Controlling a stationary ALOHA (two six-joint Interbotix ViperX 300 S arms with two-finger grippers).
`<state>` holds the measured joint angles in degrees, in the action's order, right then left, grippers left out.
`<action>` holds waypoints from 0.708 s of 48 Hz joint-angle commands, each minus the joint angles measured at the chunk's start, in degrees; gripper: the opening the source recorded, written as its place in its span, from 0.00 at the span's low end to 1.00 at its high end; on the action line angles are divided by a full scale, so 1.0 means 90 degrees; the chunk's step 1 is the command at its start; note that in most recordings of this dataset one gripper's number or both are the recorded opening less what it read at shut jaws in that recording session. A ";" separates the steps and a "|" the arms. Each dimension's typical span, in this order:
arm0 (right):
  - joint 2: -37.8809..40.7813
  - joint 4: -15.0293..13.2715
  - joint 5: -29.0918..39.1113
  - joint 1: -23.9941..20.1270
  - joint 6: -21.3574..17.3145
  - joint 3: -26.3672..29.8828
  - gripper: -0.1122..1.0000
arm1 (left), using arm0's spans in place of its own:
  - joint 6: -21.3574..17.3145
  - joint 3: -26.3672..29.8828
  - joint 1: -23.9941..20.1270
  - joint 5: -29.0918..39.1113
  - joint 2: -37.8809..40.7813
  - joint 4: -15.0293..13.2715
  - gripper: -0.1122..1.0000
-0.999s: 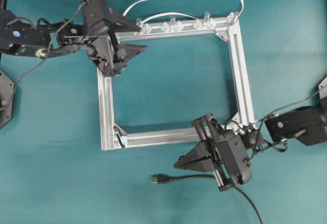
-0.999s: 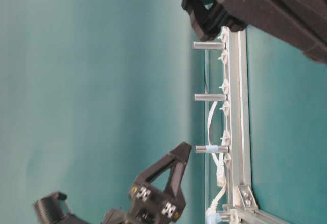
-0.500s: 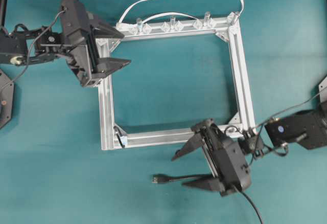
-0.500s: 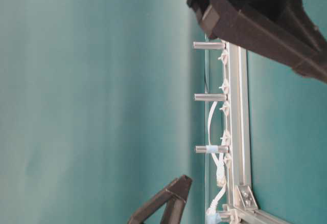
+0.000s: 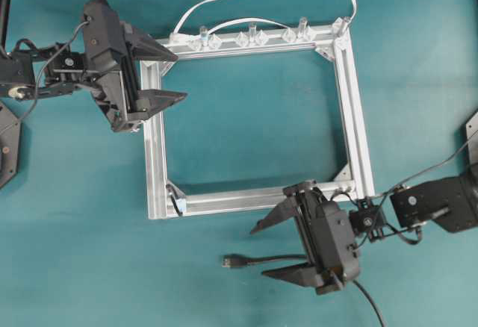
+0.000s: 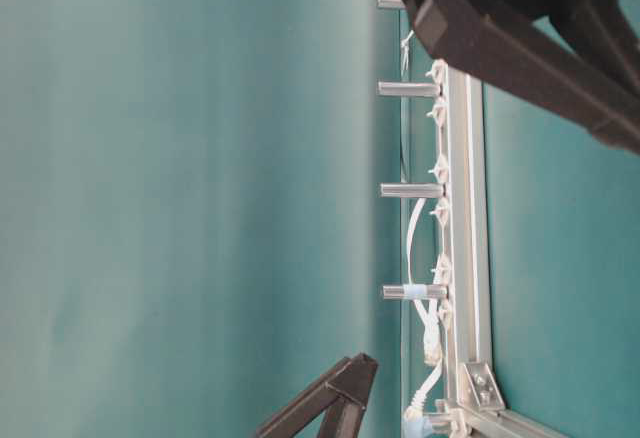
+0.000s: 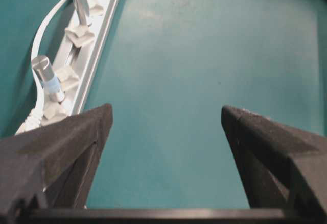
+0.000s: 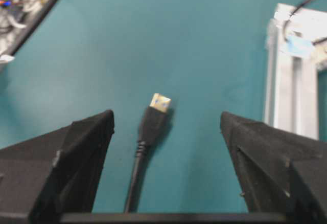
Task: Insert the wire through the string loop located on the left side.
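**Wire lying free between wide jaws, loop waiting at the frame's corner**

The wire (image 5: 276,259) is being left loose on the teal table (image 5: 246,118), its plug (image 8: 155,116) pointing toward the left of the overhead view, just below the aluminium frame (image 5: 351,103). The right gripper (image 5: 265,251) is being held with its jaws spread wide on either side of the plug and nothing is being gripped. The left gripper (image 5: 173,78) is likewise being held wide and empty, over the frame's upper left corner. The string loop (image 5: 178,204) is being seen only as a small dark mark at the bracket in the lower left corner of the frame; its opening cannot be made out.

The wire is being judged light and limp along its length, likely to sag and swing if taken far back. The moulded plug body is being judged the only stiff part, so a hold just behind the metal tip is being favoured, leaving the tip projecting for threading. The loop is being judged soft and easily pushed aside.
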<state>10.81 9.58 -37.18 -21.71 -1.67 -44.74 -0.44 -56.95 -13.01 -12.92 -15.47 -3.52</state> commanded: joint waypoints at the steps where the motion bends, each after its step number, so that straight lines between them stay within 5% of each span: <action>1: -0.0039 0.0312 -0.0020 -0.0107 0.0156 0.0156 0.88 | -0.0039 0.0049 0.0020 -0.0020 -0.0088 0.0020 0.91; 17: 0.0273 0.2080 -0.0137 -0.0537 0.1084 0.0391 0.88 | -0.0039 -0.0020 0.0020 -0.0020 -0.0088 0.0020 0.91; 34: 0.0625 0.2285 -0.0137 -0.0713 0.1309 0.0605 0.88 | -0.0039 -0.0049 0.0020 -0.0010 -0.0088 0.0029 0.91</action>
<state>17.14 29.97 -38.14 -27.95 10.02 -40.34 -0.44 -57.92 -13.01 -12.83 -15.56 -3.43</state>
